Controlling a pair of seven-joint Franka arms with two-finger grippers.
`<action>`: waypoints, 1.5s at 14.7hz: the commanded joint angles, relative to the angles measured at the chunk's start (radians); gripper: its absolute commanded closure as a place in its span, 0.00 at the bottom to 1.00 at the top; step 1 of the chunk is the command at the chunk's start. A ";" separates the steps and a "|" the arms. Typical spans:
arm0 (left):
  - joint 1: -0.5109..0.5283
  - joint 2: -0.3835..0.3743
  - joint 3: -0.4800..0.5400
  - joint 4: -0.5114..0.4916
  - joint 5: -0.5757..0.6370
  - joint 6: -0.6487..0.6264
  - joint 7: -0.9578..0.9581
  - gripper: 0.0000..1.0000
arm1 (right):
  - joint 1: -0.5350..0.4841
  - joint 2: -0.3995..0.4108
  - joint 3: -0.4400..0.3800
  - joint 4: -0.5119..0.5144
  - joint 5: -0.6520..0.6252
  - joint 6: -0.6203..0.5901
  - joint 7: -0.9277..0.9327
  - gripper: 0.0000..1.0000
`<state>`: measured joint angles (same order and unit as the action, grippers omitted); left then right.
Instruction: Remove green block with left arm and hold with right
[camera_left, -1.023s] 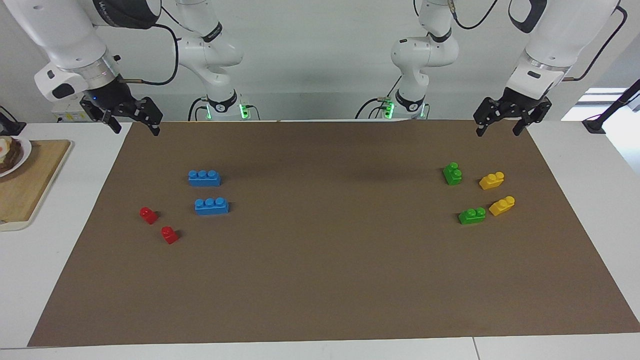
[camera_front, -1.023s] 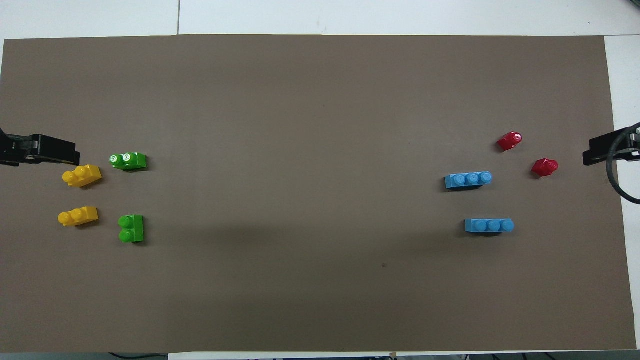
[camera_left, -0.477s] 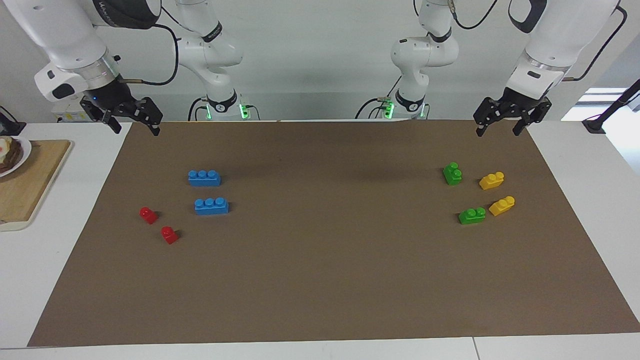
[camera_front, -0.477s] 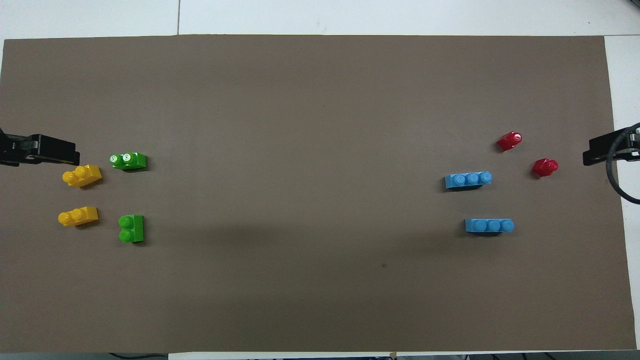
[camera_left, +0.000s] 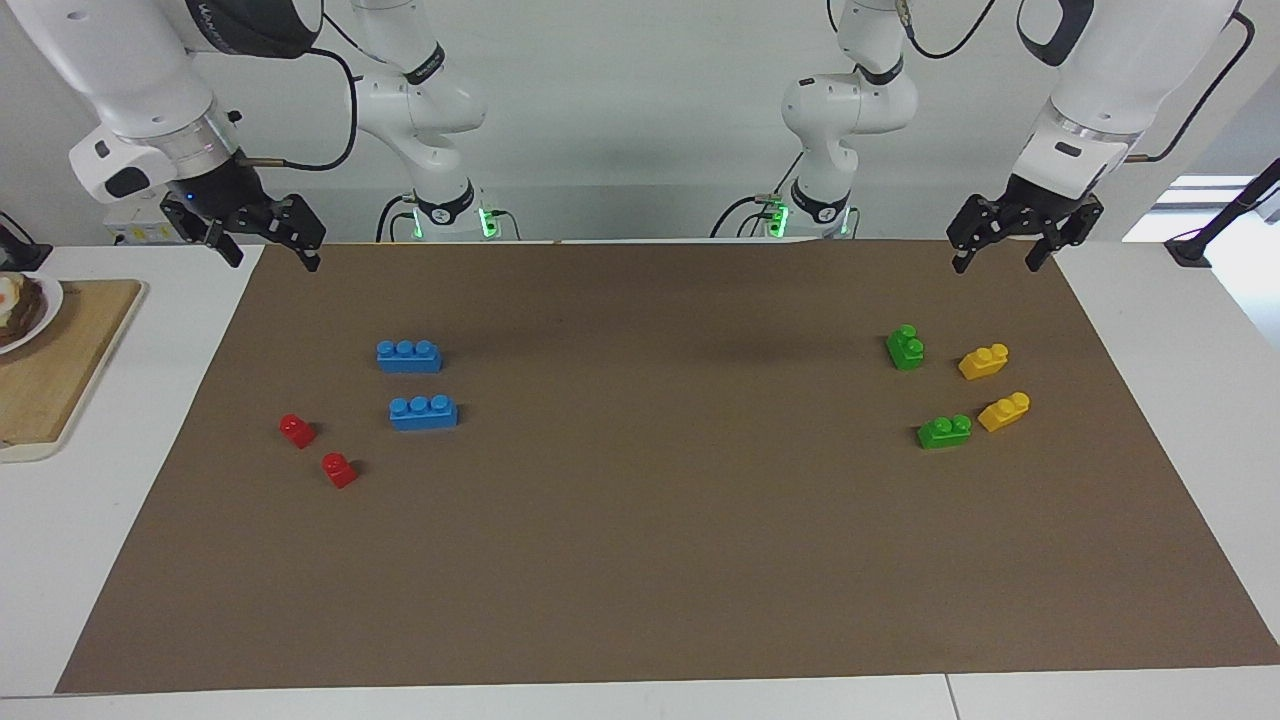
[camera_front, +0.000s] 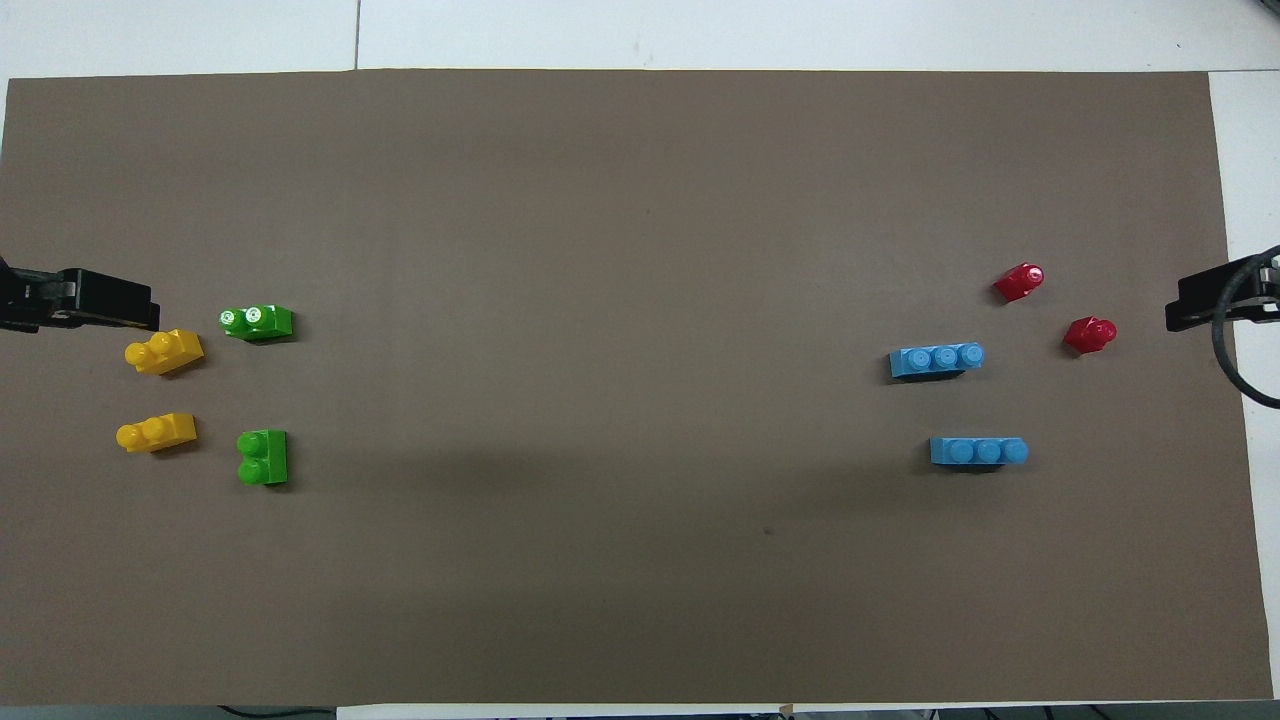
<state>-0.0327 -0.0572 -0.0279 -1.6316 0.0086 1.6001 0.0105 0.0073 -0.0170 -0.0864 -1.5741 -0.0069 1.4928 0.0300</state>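
Note:
Two green blocks lie on the brown mat (camera_left: 640, 560) toward the left arm's end. One green block (camera_left: 905, 347) (camera_front: 263, 457) is nearer to the robots; the other green block (camera_left: 944, 431) (camera_front: 256, 321) is farther. My left gripper (camera_left: 997, 264) is open and empty, up in the air over the middle of the left arm's end of the mat, apart from both blocks. One of its fingers (camera_front: 100, 300) shows in the overhead view. My right gripper (camera_left: 272, 260) is open and empty over the middle of the mat's edge at the right arm's end, waiting.
Two yellow bricks (camera_left: 983, 361) (camera_left: 1004, 411) lie beside the green ones, toward the table's end. Two blue bricks (camera_left: 408, 356) (camera_left: 423, 412) and two red bricks (camera_left: 297, 430) (camera_left: 339, 469) lie toward the right arm's end. A wooden board (camera_left: 50, 370) with a plate sits off the mat there.

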 joint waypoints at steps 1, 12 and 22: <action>0.004 -0.019 -0.003 -0.022 0.016 0.009 -0.006 0.00 | 0.002 -0.027 -0.001 -0.030 -0.010 -0.002 -0.015 0.00; 0.004 -0.019 -0.003 -0.022 0.016 0.009 -0.006 0.00 | 0.008 -0.035 -0.001 -0.046 -0.010 0.009 -0.013 0.00; 0.004 -0.019 -0.003 -0.022 0.016 0.009 -0.006 0.00 | -0.001 -0.037 -0.001 -0.049 -0.007 0.009 -0.010 0.00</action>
<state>-0.0327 -0.0572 -0.0279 -1.6316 0.0086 1.6001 0.0105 0.0093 -0.0211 -0.0874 -1.5862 -0.0069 1.4928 0.0300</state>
